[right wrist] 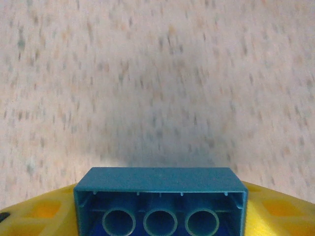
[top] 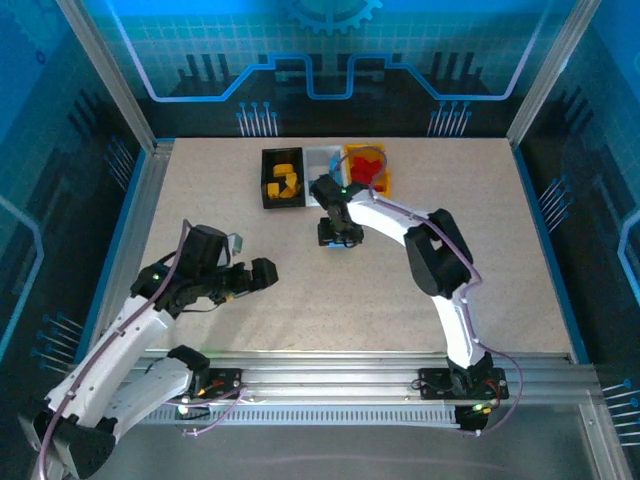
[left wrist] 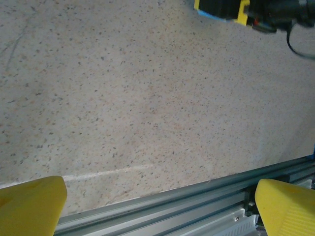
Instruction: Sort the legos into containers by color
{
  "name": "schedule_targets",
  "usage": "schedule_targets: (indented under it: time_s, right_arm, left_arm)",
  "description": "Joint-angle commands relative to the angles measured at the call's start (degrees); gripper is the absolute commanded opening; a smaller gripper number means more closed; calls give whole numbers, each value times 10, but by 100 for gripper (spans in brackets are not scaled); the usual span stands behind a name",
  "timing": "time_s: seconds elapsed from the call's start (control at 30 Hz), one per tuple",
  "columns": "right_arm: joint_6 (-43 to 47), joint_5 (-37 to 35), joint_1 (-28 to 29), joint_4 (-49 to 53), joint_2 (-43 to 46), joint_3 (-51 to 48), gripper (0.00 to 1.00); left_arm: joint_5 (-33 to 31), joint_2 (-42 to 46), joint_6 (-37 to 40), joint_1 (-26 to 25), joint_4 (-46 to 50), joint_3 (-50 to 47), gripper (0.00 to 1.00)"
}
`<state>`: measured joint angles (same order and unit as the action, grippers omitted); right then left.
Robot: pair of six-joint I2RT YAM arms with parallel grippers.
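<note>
Blue lego [right wrist: 160, 187] crosswise, hollow underside camera-ward

Bright, even overhead light on the speckled desk [top: 330, 300], blue glow on the enclosure walls [top: 40, 200], soft faint shadows, right wrist view streaked with motion blur, dim shadow ahead of the sharper blue brick [right wrist: 160, 196], left wrist view crisp

We see a white-shelled, black-jointed left arm [top: 112, 342] and right arm [top: 455, 322], thin, seemingly purple cables [top: 471, 268], and yellow plastic fingers [left wrist: 29, 205].
</note>
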<state>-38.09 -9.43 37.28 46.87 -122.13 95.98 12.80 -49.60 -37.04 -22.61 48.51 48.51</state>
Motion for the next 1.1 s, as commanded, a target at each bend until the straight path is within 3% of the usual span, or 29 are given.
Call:
schedule_targets:
  time_s: [0.0,0.2,0.4,1.07]
  right_arm:
    - [-24,25,9,-25,76,-53,57]
    - [-21,29,9,-9,171,-87,57]
    - [-8,44,-11,9,204,-17,57]
    - [-103,258,-93,-65,30,313,58]
  left_arm:
    - [28,-15,-5,2,-38,-5,99]
    - [44,-64,0,-1,-70,7,99]
    - [53,-114,4,-7,-93,40,99]
    - [27,-119,-26,-7,-117,22,99]
